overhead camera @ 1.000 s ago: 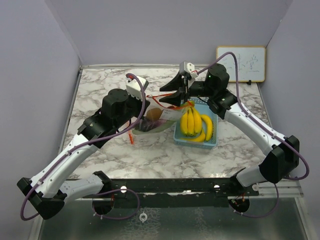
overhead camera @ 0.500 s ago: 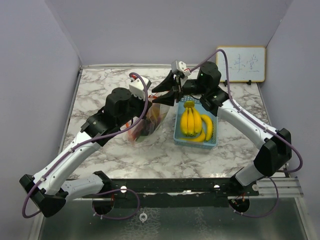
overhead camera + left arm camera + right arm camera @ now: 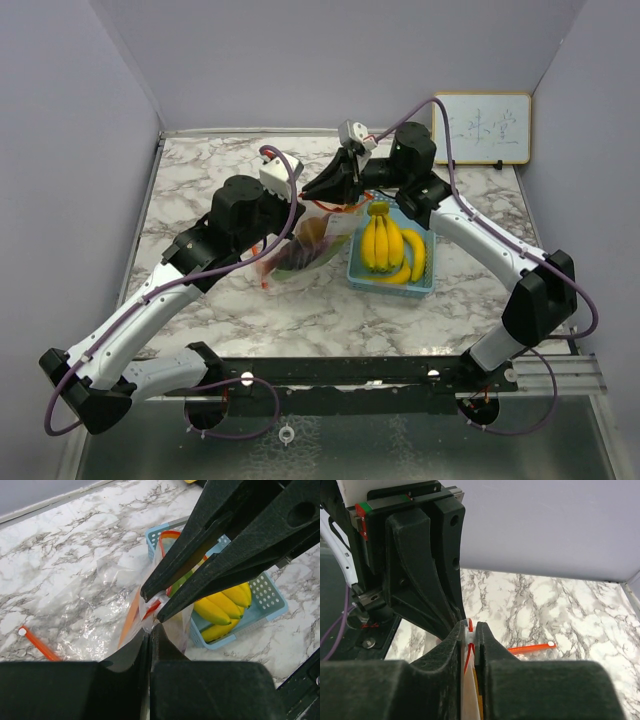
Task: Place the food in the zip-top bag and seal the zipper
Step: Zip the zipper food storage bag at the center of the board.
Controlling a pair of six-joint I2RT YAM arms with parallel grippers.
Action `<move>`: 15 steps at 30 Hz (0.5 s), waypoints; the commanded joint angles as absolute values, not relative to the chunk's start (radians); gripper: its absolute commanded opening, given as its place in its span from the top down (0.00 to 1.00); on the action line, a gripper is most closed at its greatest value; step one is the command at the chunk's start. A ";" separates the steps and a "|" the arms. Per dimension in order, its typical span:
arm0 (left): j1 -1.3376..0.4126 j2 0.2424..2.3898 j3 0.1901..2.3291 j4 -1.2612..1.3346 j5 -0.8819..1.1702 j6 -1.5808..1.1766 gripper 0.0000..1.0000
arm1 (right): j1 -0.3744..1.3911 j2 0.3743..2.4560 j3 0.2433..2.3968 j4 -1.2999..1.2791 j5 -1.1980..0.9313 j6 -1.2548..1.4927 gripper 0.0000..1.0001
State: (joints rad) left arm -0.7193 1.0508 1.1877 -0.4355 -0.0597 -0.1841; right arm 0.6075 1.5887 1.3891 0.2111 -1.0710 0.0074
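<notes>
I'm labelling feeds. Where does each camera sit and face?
Top external: above, behind the arms, facing down on the marble table; both show whole.
Left wrist: behind the left hand, facing down at the clear zip-top bag and light-blue plastic basket.
Right wrist: behind the right hand, facing the left hand.
Shared: both wrist views show both hands pinching the bag.

lt-blue perforated plastic basket (image 3: 392, 289) on white-grey marble tabletop (image 3: 200, 170), sm whiteboard (image 3: 481, 128) w/ faint scribbles at rear-right corner, plain lilac-grey walls
</notes>
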 commanded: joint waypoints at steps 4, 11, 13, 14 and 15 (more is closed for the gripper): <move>-0.713 1.038 1.226 -0.357 -0.063 -0.166 1.00 | 0.612 1.591 1.398 0.175 -1.085 -0.021 0.98; -0.712 1.018 1.276 -0.380 -0.105 -0.158 1.00 | 0.606 1.540 1.346 0.104 -0.847 -0.107 0.98; -0.712 1.008 1.283 -0.391 -0.120 -0.155 1.00 | 0.599 1.533 1.342 0.091 -0.818 -0.122 0.98; -0.713 1.002 1.284 -0.396 -0.127 -0.153 1.00 | 0.594 1.533 1.341 0.086 -0.811 -0.127 0.98; -0.712 0.999 1.285 -0.401 -0.133 -0.151 1.00 | 0.590 1.531 1.342 0.082 -0.803 -0.129 0.98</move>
